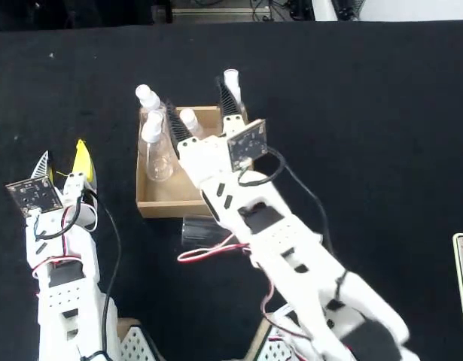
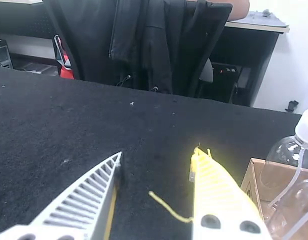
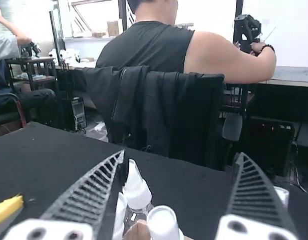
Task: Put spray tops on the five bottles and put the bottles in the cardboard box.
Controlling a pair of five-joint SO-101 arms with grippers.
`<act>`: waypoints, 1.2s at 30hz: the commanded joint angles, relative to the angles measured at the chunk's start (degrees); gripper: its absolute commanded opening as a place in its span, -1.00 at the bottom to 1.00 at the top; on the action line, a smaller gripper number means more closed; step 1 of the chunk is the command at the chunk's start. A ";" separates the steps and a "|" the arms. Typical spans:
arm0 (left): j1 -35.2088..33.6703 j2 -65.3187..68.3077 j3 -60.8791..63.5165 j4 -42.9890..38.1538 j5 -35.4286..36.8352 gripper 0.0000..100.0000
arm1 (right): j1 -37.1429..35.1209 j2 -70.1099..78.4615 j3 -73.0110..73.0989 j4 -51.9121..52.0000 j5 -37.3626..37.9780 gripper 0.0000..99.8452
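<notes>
Right hand [image 1: 197, 101], fingers apart, over the cardboard box [image 1: 167, 204], which holds bottles [image 1: 157, 154] with spray tops [image 1: 147, 95]. One loose bottle [image 1: 195, 229] lies on the worktop [image 1: 367, 113] just beside the box. Left hand [image 1: 62, 150] apart, empty, nearby.

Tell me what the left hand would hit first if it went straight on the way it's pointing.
Probably nothing: the left hand points out over the black table, and the way looks free as far as shown. The cardboard box stands off to its right.
</notes>
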 commanded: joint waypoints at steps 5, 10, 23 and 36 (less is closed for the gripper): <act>0.04 -0.09 1.36 -1.05 -0.53 -0.61 | 7.82 -17.80 -8.75 23.21 0.09 -0.68; 0.04 -0.09 1.36 -1.05 -0.53 -0.61 | 13.63 -29.41 -7.52 39.56 0.09 -0.87; 0.13 -0.35 0.48 2.99 -0.53 -0.61 | 28.75 -61.58 1.19 79.21 6.07 -0.80; 0.48 0.18 -18.15 33.58 -3.52 -0.61 | 33.23 -47.16 4.53 88.62 13.36 -0.80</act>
